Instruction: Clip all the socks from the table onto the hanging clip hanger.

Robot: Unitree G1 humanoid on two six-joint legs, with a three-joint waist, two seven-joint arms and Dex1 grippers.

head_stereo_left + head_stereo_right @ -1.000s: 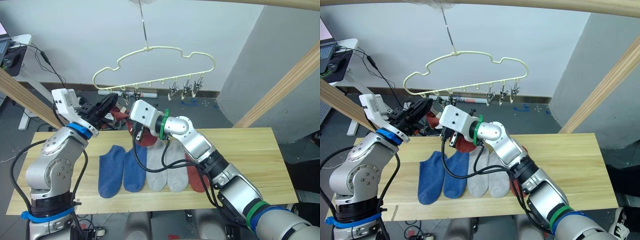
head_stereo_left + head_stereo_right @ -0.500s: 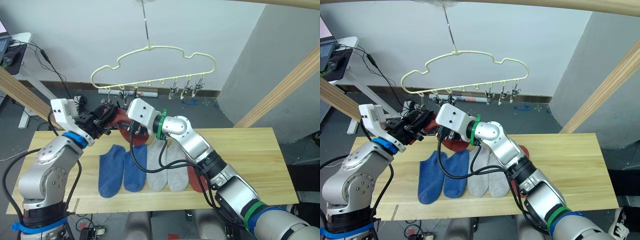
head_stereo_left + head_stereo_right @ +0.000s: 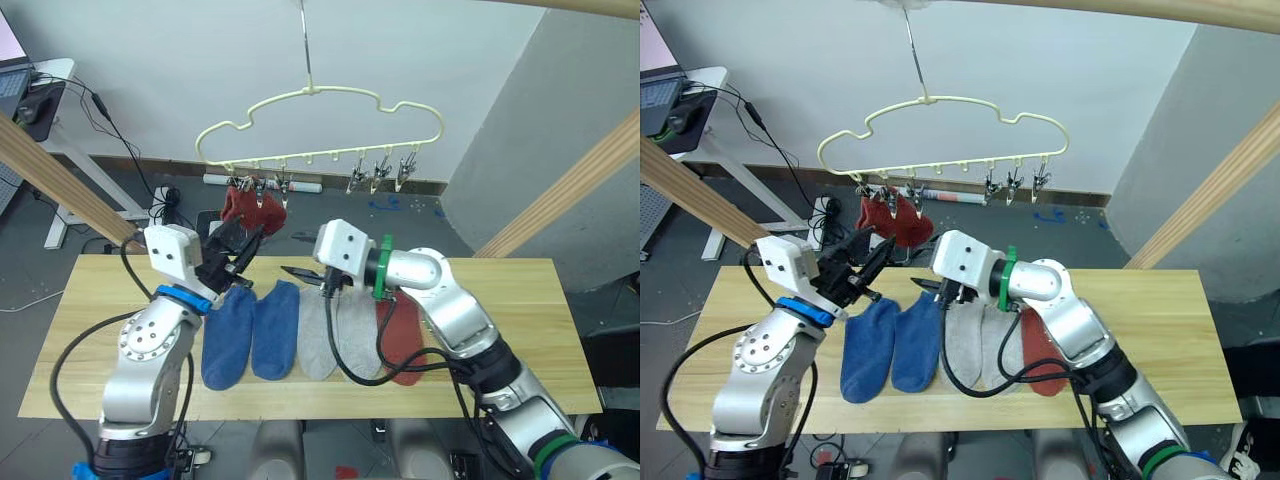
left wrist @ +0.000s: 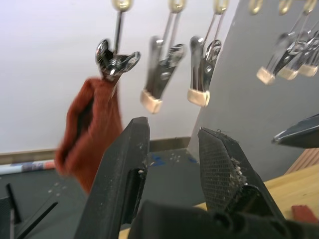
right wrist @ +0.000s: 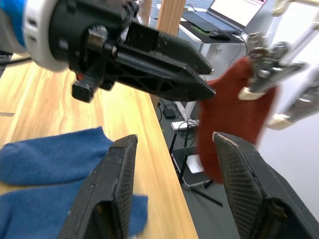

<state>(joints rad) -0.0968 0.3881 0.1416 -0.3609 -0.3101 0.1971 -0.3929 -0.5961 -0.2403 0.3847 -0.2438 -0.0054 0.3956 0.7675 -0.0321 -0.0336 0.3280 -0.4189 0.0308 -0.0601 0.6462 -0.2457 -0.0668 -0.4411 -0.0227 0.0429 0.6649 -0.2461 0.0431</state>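
Hanger left end: one dark red sock (image 3: 253, 208) hangs from the leftmost clips of the clip hanger (image 3: 320, 128), blocking that end.
Bare clips: silver clips (image 3: 384, 172) toward the right end hang bare, open air beneath them.
Under hanger: left gripper (image 3: 240, 250) and right gripper (image 3: 300, 274), both spread, crowd the space just below the hung sock.
Table middle: five socks (image 3: 300, 328) side by side cover it.
Table ends: bare table (image 3: 520, 320) planks right and left.
Sides: slanted wooden poles (image 3: 570, 180) flank the table.
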